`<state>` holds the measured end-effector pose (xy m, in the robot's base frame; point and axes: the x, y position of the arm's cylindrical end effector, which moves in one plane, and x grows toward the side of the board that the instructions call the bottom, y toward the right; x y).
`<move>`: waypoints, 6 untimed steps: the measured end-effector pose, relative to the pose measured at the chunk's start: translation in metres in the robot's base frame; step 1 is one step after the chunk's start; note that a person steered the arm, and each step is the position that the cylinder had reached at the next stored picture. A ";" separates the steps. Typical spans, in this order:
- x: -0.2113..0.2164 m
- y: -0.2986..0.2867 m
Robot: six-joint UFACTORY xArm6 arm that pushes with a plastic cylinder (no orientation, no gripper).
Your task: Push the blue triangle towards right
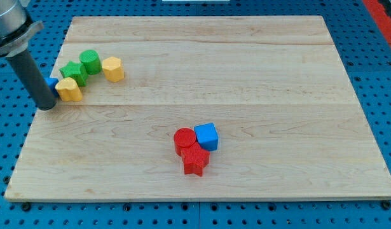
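Blue triangle point(52, 82) lies near the table's point(246, 76) left edge, mostly hidden behind the rod, only a small blue part shows. My tip point(48, 106) stands just at its left and lower side, seemingly touching it. No claw exists here, only the rod. A yellow block point(70, 90) touches the triangle on the right, then 2 green blocks point(75, 72) point(90, 62) and another yellow one point(113, 69). Well apart, 2 red blocks point(185, 139) point(195, 160) and a blue cube point(206, 136) sit together.

dark matte rod point(31, 75) – grey metal collar point(11, 25) above.
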<state>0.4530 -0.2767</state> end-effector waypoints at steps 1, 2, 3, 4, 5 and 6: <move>0.033 -0.016; 0.035 -0.027; 0.017 -0.028; 0.011 -0.028; -0.008 -0.028; -0.032 -0.028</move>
